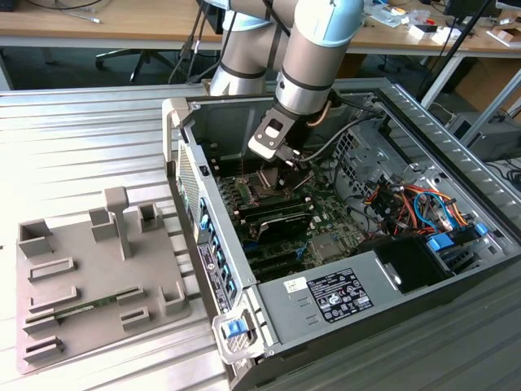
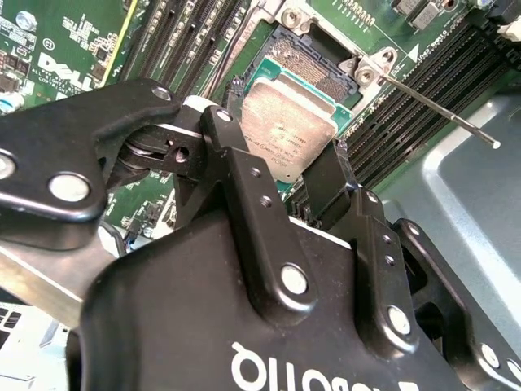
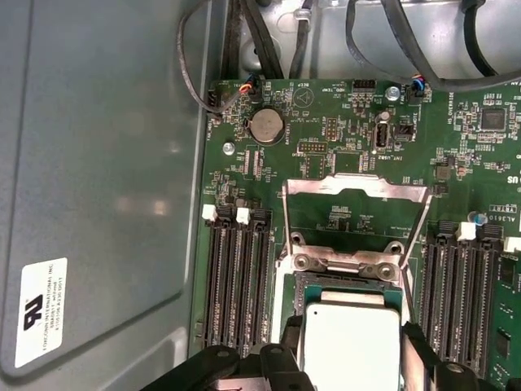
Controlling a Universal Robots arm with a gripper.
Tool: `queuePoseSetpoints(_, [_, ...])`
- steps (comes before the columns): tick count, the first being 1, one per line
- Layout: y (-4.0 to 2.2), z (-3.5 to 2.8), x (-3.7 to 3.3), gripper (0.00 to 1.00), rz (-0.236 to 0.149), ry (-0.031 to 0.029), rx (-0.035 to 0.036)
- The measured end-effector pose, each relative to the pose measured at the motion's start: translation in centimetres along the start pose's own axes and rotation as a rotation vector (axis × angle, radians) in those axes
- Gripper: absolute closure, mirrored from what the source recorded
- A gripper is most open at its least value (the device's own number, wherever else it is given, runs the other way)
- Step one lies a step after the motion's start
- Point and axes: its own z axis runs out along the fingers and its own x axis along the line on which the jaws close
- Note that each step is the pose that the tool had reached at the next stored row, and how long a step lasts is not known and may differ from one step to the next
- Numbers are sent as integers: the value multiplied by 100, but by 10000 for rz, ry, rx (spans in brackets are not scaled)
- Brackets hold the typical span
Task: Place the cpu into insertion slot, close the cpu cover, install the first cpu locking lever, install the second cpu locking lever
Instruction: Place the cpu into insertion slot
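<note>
Inside the computer case (image 1: 183, 130), the gripper (image 2: 281, 145) pinches the cpu (image 2: 289, 122) by two opposite edges over the open socket (image 2: 313, 69).
In the exterior view it works around eleven o'clock from the case's middle. The cpu cover (image 3: 356, 187) stands raised.

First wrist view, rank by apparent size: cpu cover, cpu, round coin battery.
1. Thin silvery square-frame cpu cover, standing open.
2. Silver-grey square cpu; nearer the camera and cut off by the edge, so this gap is unsure.
3. Round silver coin battery, clearly smallest.
</note>
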Motion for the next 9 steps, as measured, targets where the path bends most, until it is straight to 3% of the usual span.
queuePoseSetpoints(2, [0,33,17,45,219,-4,-4])
queuePoseSetpoints(4, [-1,111,29,45,221,-6,-3])
queuePoseSetpoints(9, [-2,135,28,45,221,-6,-3])
